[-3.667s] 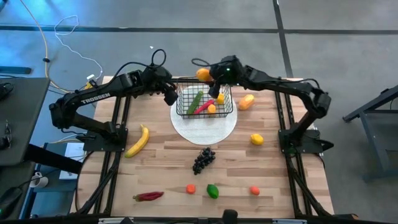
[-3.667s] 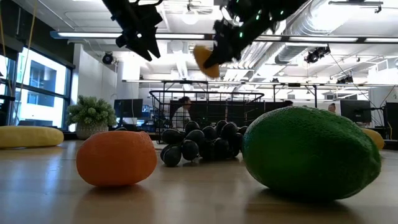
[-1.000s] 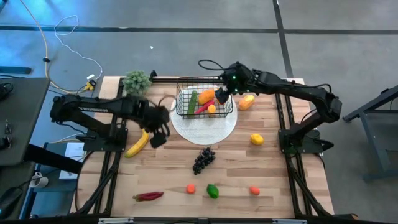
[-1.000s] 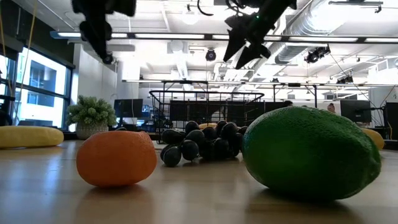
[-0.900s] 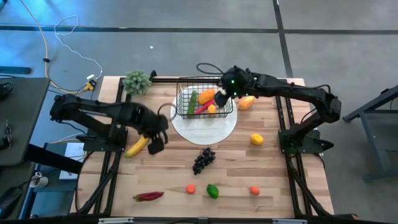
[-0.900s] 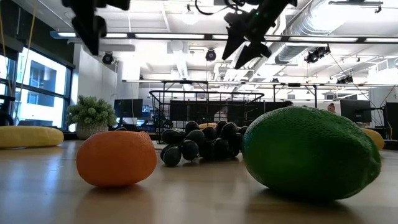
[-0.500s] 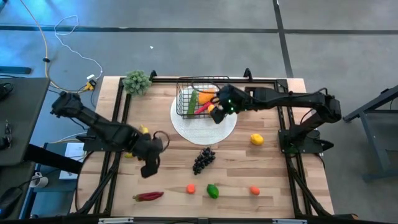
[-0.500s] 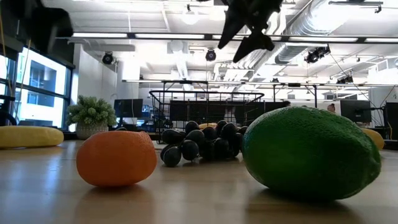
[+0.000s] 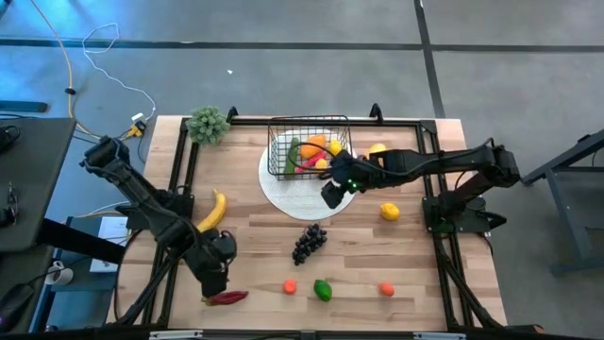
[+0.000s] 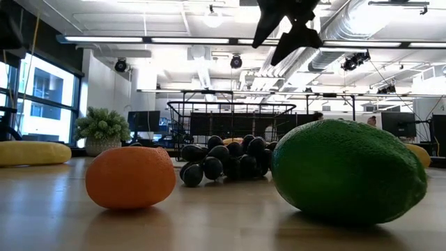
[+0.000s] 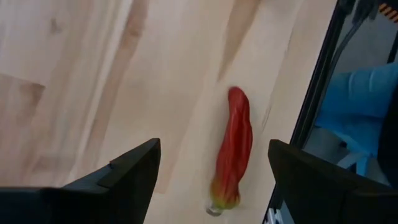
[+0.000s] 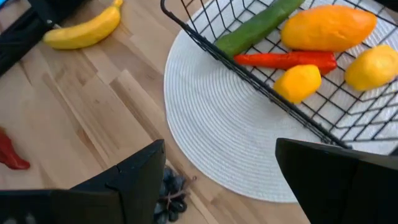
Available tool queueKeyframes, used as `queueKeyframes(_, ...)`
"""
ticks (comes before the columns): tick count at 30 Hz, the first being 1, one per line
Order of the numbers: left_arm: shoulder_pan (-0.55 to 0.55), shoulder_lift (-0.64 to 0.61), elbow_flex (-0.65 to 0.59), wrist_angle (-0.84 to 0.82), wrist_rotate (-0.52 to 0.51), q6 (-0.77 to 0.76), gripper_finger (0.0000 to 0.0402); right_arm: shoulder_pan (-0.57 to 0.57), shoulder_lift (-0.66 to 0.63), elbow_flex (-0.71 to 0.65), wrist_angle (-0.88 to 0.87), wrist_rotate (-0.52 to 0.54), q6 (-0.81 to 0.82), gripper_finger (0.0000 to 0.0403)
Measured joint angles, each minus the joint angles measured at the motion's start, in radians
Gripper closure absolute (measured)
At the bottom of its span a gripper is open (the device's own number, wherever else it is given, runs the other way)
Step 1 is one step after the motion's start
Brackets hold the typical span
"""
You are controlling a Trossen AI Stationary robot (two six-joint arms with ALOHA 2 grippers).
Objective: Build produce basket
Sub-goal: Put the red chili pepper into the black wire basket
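The black wire basket (image 9: 310, 153) stands on the round white plate (image 9: 283, 194) and holds a green cucumber (image 12: 261, 25), an orange mango (image 12: 326, 28), a red chilli (image 12: 286, 60) and two lemons (image 12: 298, 83). My left gripper (image 9: 215, 277) is open and empty above a second red chilli (image 11: 233, 149), which lies on the table near the front left. My right gripper (image 9: 334, 194) is open and empty over the plate's near right part, just clear of the basket; it also shows in the low view (image 10: 286, 24).
On the table lie a banana (image 9: 212, 210), a grape bunch (image 9: 309, 243), a lemon (image 9: 389, 212), a yellow-orange fruit (image 9: 377, 149) right of the basket, two small oranges (image 9: 289, 286) (image 9: 386, 289) and a green fruit (image 9: 323, 289). A leafy bunch (image 9: 209, 124) stands far left.
My left gripper has gone from beside the banana toward the table's near edge and now hangs over the red chilli. My right gripper has drawn back from the basket toward the near edge, over the plate. The produce has stayed where it was.
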Motion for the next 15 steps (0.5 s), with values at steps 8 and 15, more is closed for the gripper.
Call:
queueKeyframes(8, -0.093, 0.098, 0.0, 0.022, -0.002, -0.001, 0.0116, 0.035, 0.0, 0.0, -0.019, 0.007, 0.044, 0.0119)
queueKeyframes(15, -0.152, 0.182, 0.0, 0.08, 0.012, 0.005, 0.0116, 0.042, 0.0, 0.0, -0.021, 0.03, 0.063, 0.0119)
